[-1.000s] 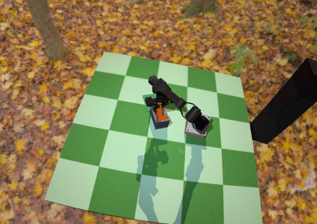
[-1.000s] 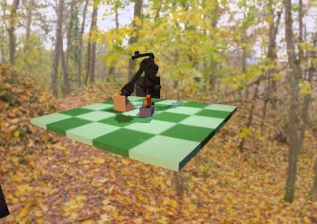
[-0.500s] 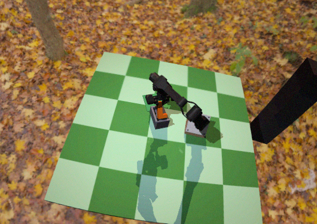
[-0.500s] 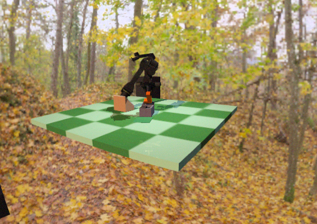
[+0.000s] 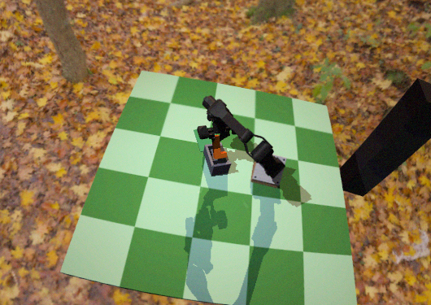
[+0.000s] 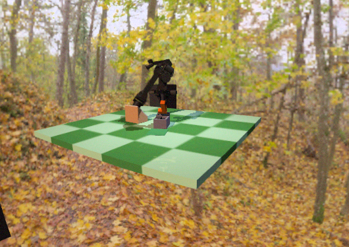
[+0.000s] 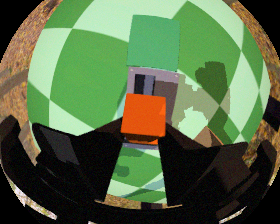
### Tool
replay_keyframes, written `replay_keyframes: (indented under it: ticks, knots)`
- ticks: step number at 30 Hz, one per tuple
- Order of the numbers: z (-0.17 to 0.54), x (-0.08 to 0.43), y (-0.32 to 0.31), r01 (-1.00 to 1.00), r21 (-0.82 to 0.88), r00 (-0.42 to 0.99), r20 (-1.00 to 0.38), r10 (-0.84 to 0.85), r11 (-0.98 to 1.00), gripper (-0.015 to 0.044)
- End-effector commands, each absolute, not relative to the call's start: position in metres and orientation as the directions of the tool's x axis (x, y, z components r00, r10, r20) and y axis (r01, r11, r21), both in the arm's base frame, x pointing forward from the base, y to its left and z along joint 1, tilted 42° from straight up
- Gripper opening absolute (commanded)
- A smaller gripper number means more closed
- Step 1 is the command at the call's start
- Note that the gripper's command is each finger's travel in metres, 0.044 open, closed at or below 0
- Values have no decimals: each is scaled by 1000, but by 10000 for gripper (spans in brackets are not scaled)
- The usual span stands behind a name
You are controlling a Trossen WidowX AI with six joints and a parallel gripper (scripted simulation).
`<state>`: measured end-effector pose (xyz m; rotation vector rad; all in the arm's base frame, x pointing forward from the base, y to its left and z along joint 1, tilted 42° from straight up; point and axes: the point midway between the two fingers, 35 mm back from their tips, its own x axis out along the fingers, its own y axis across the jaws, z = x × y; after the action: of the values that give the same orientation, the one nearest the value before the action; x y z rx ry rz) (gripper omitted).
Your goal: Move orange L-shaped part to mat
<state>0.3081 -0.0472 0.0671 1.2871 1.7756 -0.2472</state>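
Note:
The orange L-shaped part (image 5: pixel 218 152) (image 6: pixel 162 107) (image 7: pixel 144 114) is up out of the pocket, steeply tilted, with its L-shaped end low and its other end high. My gripper (image 5: pixel 216 135) (image 6: pixel 162 101) (image 7: pixel 142 122) is shut on that raised end. The grey tray (image 5: pixel 219 169) (image 6: pixel 161 123) (image 7: pixel 166 73) is below the part; its dark pocket shows in the wrist view. The low end hangs over the tray; its exact clearance is hard to tell. The green mat (image 5: pixel 199 142) (image 6: pixel 161 134) (image 7: pixel 153 42) lies against the tray's far side in the wrist view.
The arm's base plate (image 5: pixel 259 176) stands to the right of the tray in the top view. An orange-brown block (image 6: pixel 132 114) shows left of the tray in the exterior view. A large black post (image 5: pixel 386 144) is at the right, beyond the checkered table (image 5: pixel 228 221).

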Motion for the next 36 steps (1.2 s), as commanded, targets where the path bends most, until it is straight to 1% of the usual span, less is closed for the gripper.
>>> replay_keyframes:
  ticks: [1, 36]
  knots:
    - [56, 316, -59, 836, 326, -50, -756, 653, 441, 0]
    - [-19, 376, -143, 835, 327, -46, -760, 648, 443, 0]
